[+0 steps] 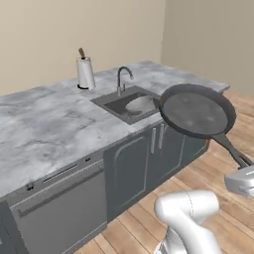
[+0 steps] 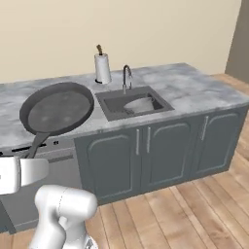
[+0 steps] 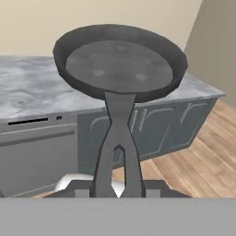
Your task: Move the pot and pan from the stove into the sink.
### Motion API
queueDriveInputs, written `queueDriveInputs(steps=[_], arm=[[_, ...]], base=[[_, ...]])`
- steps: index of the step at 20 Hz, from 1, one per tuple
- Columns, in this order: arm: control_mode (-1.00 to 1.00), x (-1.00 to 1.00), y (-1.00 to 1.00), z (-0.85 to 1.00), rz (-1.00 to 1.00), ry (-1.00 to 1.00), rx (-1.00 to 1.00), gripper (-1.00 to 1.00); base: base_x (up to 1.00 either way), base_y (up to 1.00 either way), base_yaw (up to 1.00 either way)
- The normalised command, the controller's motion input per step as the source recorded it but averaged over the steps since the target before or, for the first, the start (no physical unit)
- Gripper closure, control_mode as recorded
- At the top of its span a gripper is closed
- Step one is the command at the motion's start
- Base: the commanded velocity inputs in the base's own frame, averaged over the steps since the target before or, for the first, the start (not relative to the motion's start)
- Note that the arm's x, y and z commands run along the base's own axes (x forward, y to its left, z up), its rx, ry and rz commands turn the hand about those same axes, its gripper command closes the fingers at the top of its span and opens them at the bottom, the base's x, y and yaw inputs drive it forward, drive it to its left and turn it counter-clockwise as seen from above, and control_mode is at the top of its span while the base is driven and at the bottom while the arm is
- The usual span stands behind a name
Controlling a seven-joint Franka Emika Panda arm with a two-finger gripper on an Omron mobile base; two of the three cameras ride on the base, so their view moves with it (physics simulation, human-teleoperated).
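My gripper (image 3: pixel 117 189) is shut on the handle of the dark grey pan (image 3: pixel 119 62) and holds it in the air, tilted, in front of the counter. In the left base view the pan (image 1: pixel 197 111) hangs just right of the sink (image 1: pixel 106 100), with the gripper (image 1: pixel 246 163) at the handle's end. From the right base view the pan (image 2: pixel 57 109) floats left of the sink (image 2: pixel 109 114), gripper (image 2: pixel 30 154) below it. The silver-grey pot (image 1: pixel 140 104) (image 2: pixel 139 104) lies inside the basin. The stove is out of view.
A gooseneck faucet (image 2: pixel 126 75) stands behind the basin, and a paper towel roll (image 2: pixel 102 68) stands on the marble counter (image 1: pixel 44 124) behind it. Below are a dishwasher front (image 1: pixel 59 203) and grey cabinet doors (image 2: pixel 160 151). Wooden floor lies in front.
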Motion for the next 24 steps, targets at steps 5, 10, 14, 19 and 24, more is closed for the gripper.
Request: queueDriveInputs(steps=[5, 10, 14, 19, 24], arm=[[1.0, 0.0, 0.0, 0.0, 0.0, 0.0, 0.0, 1.0], [1.0, 0.0, 0.0, 0.0, 0.0, 0.0, 0.0, 1.0], [1.0, 0.0, 0.0, 0.0, 0.0, 0.0, 0.0, 1.0], [1.0, 0.0, 0.0, 0.0, 0.0, 0.0, 0.0, 1.0], [1.0, 0.0, 0.0, 0.0, 0.0, 0.0, 0.0, 1.0]], base=[[0.0, -0.02, 0.45], [0.0, -0.01, 0.45], [0.0, -0.01, 0.45], [0.0, -0.03, 0.43], [0.0, -0.03, 0.27]])
